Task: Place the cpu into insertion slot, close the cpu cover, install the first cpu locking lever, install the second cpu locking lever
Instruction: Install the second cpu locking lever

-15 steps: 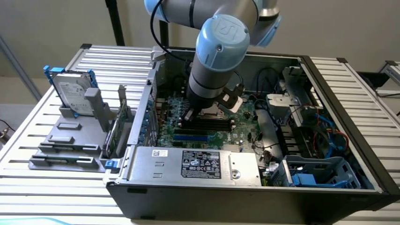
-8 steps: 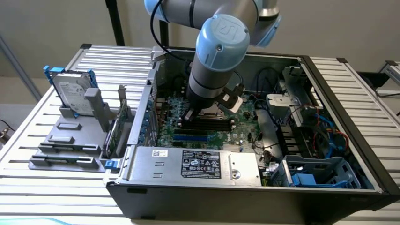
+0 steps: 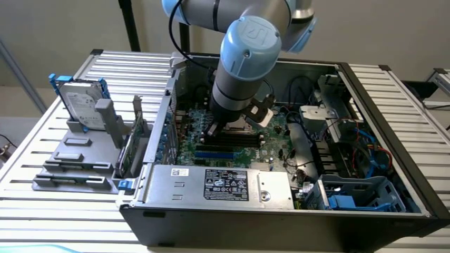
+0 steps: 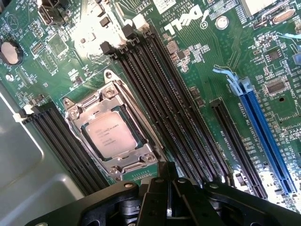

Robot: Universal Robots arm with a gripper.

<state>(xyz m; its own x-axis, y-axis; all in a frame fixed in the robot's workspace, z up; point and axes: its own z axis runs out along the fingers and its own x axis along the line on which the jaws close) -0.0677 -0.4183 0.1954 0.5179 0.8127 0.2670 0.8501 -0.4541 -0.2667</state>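
The claw (image 4: 168, 190) is clenched with nothing between its tips, hanging low over the green board (image 4: 225, 61) just at the 4 o'clock corner of the insertion slot (image 4: 113, 132). The cpu (image 4: 110, 134) already lies flat inside that slot, its dull silver top facing up through the cut-out of the cpu cover (image 4: 136, 160), which appears folded down around the chip, its silvery frame lying flat along the socket's edges; judging by that, seating and closing look done, and the closed tips fit a pushing job on a lever beside the cover rather than a grasp, though I cannot make out the levers themselves clearly enough to say whether either is latched. Long black memory slots (image 4: 160, 103) run close along the socket from 11 to 5 o'clock, another bank (image 4: 61, 141) flanks it toward 8 o'clock, and a blue expansion slot (image 4: 263, 127) lies farther off at 3 o'clock, so the room around the socket is tight. In the exterior view the arm (image 3: 243, 68) reaches straight down into the open computer case (image 3: 393, 174), whose walls, power supply (image 3: 218, 184) at 6 o'clock and cable bundles (image 3: 351, 137) at 3 o'clock hem in its approach; a hard drive (image 3: 83, 105) stands in a grey holder (image 3: 84, 153) on the desk (image 3: 42, 137) at 9 o'clock, well apart.
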